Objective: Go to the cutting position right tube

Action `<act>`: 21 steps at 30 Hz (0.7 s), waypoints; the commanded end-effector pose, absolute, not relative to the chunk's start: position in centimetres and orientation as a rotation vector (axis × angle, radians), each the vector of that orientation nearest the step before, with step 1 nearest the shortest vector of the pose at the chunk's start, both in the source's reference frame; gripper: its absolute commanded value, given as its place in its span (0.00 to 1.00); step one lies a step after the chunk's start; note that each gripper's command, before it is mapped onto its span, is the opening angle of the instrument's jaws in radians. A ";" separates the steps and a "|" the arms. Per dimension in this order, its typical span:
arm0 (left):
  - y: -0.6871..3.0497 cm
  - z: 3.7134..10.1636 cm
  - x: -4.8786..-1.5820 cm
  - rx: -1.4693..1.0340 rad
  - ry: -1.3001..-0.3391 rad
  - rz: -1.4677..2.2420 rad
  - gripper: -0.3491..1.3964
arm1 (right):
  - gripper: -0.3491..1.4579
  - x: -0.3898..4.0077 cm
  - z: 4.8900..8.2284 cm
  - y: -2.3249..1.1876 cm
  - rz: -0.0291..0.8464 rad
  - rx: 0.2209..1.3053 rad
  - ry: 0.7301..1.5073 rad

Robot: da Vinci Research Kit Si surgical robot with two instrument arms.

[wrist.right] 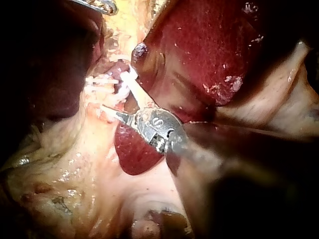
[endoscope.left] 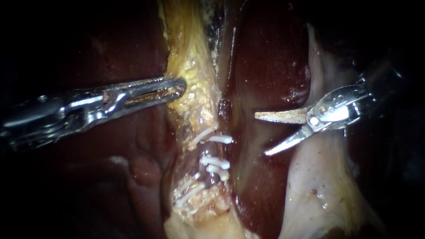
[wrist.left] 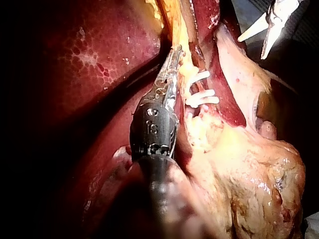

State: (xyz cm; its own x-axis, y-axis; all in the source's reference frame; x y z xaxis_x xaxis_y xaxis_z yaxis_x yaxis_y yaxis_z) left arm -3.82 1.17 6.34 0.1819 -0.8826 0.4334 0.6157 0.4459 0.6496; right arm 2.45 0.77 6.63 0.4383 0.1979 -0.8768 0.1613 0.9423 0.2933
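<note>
My left instrument (endoscope.left: pixel 178 86) comes in from the left, its jaws shut on the edge of the yellow fatty tissue (endoscope.left: pixel 195 75) above the clips. In the left wrist view those jaws (wrist.left: pixel 174 54) lie together along that yellow strip. Several white clips (endoscope.left: pixel 216 163) sit across the tubes (endoscope.left: pixel 201 175) lower in the strip. My right instrument (endoscope.left: pixel 262 135) has two blades standing open, pointing left over dark liver (endoscope.left: pixel 265 66), a short way right of the clips and apart from them. In the right wrist view its blades (wrist.right: pixel 117 93) reach toward the clips (wrist.right: pixel 99 84).
Dark red liver (endoscope.left: pixel 133 168) lies left of the strip. Pale gallbladder tissue (endoscope.left: pixel 318 177) lies under my right instrument. The left wrist view shows my right instrument's open blades (wrist.left: pixel 263 34) beyond the clips (wrist.left: pixel 202 97); the right wrist view shows my left instrument's tip (wrist.right: pixel 99 6) beyond them.
</note>
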 end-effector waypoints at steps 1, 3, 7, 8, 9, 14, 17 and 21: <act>1.17 6.33 -3.82 0.364 -0.873 -1.091 0.00 | 0.98 2.46 6.63 0.77 0.025 0.356 1.122; 1.17 6.32 -3.82 0.365 -0.873 -1.091 0.00 | 0.98 2.46 6.63 0.76 0.023 0.358 1.123; 1.18 6.24 -3.78 0.369 -0.873 -1.091 0.00 | 0.98 2.50 6.69 0.70 0.035 0.390 1.128; 1.18 6.22 -3.76 0.371 -0.872 -1.090 0.00 | 0.98 2.51 6.71 0.67 0.051 0.409 1.127; 1.19 6.20 -3.74 0.373 -0.872 -1.090 0.00 | 0.98 2.53 6.74 0.65 0.072 0.429 1.124; 1.21 6.02 -3.59 0.373 -0.868 -1.093 0.00 | 0.98 2.65 6.95 0.45 0.175 0.550 1.111; 1.23 5.91 -3.49 0.369 -0.870 -1.099 0.00 | 0.97 2.75 7.13 0.33 0.241 0.622 1.093; 1.29 5.75 -3.38 0.363 -0.879 -1.108 0.00 | 0.96 2.88 7.39 0.17 0.297 0.691 1.045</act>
